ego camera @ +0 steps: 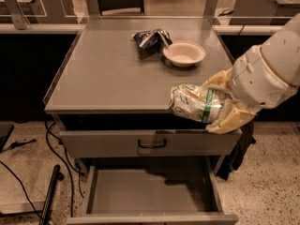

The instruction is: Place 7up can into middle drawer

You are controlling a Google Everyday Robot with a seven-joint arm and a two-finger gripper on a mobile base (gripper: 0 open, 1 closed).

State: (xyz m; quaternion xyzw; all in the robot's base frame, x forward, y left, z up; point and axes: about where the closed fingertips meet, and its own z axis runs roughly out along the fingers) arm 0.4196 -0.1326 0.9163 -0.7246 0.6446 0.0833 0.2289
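Here, end effector, can near bowl

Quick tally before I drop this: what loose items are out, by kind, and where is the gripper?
Cans: 1, the 7up can, lying sideways in the gripper at the front right edge of the cabinet top
Snack bags: 1, at the back of the top
Bowls: 1, beside the bag
Total: 3

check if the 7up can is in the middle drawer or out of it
Out. The 7up can lies sideways, held in the gripper at the table front edge, above the open middle drawer, whose floor is bare.
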